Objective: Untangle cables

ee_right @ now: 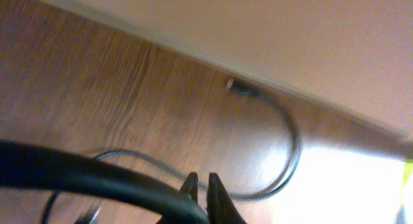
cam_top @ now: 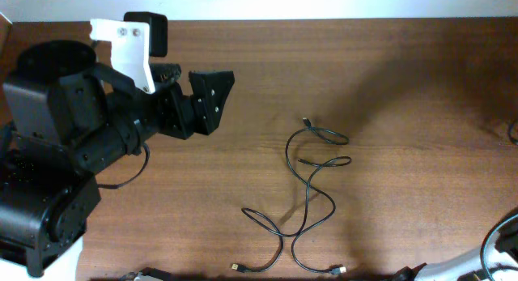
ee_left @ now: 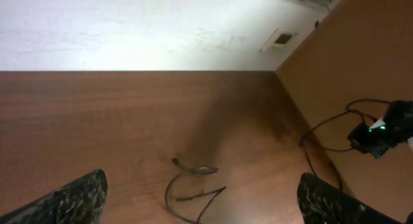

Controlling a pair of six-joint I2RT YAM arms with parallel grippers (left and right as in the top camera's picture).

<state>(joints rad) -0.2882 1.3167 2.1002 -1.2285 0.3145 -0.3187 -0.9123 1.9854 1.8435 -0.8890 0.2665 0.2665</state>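
A robotics lab, by the black robot arm (cam_top: 89,127) over a wooden table (cam_top: 405,111) against a white wall (ee_left: 129,30)

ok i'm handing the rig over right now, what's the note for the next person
Left gripper: open, empty, above the table, facing the cables.
Right gripper: shut, a cable held between its fingers, low beside a cable loop.
Other cables: loose mid-table, crossing each other in several spots.
Done: one separated.
Left: grasp another cable and draw it clear of the rest.
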